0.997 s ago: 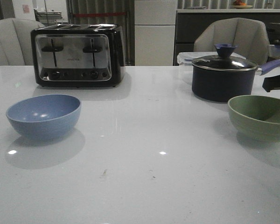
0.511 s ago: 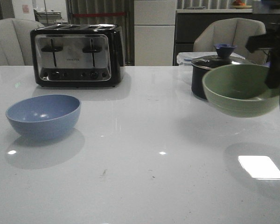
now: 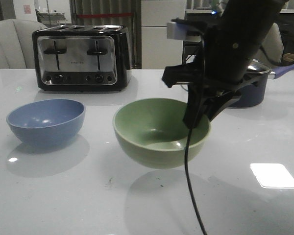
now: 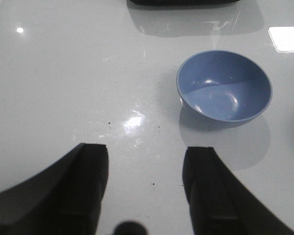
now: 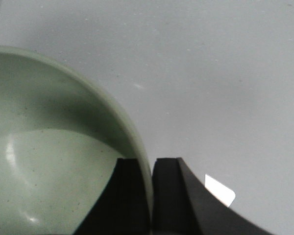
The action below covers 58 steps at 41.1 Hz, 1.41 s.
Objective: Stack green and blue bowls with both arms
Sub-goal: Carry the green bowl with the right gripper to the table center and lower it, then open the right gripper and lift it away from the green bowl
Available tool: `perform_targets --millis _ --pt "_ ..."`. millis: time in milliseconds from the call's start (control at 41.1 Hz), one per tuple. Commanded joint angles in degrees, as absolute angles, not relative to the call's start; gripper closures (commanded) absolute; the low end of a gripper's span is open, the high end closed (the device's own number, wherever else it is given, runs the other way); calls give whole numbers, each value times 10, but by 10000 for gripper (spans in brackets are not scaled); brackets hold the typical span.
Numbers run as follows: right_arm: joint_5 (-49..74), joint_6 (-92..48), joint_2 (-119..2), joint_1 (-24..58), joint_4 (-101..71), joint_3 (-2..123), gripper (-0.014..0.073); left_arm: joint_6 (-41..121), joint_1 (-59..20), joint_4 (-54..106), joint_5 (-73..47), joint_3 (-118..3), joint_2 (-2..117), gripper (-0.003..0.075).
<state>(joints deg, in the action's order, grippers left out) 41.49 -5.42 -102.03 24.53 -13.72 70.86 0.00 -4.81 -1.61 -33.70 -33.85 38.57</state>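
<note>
The pale green bowl [image 3: 159, 131] hangs above the middle of the white table, held by its right rim. My right gripper [image 3: 198, 117] is shut on that rim, one finger inside and one outside; the right wrist view shows the green bowl [image 5: 49, 156] clamped in the right gripper [image 5: 149, 196]. A thin black cable hangs from the right arm [image 3: 235, 44]. The blue bowl [image 3: 45, 121] rests upright on the table at the left, apart from the green one. It also shows in the left wrist view [image 4: 224, 88], beyond my open, empty left gripper [image 4: 146, 191], which is not in the front view.
A black and chrome toaster [image 3: 81, 58] stands at the back left. A dark lidded saucepan [image 3: 252, 90] with a blue handle sits at the back right, partly behind the right arm. A bright light patch [image 3: 273, 175] lies on the table at the right. Chairs stand behind the table.
My right gripper has lifted the green bowl off the table at the right and carried it left to the middle, lower again. The blue bowl has not moved.
</note>
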Motion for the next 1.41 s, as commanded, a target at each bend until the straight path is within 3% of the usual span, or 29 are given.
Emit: perform_targets --millis 0,146,316,389,632,924,1386 --pt "378 -61 -1011 253 -154 720 502 -6 -48 -14 -294 -354 388 320" --pt "365 -61 -1036 255 -154 722 465 -6 -48 -14 -295 -354 388 320" --pt "348 -61 -1044 255 -154 722 254 -6 -48 -14 -297 -354 388 320" --pt "338 -61 -1039 255 -153 722 212 -6 -48 -14 -297 -354 388 320" --pt "331 -82 -958 259 -148 705 211 -6 -48 -14 -298 -354 388 320" --pt "317 -130 -748 277 -139 586 211 -6 -48 -14 -307 -354 388 320" --pt "395 -130 -452 277 -133 438 211 -6 -48 -14 -308 -354 388 320"
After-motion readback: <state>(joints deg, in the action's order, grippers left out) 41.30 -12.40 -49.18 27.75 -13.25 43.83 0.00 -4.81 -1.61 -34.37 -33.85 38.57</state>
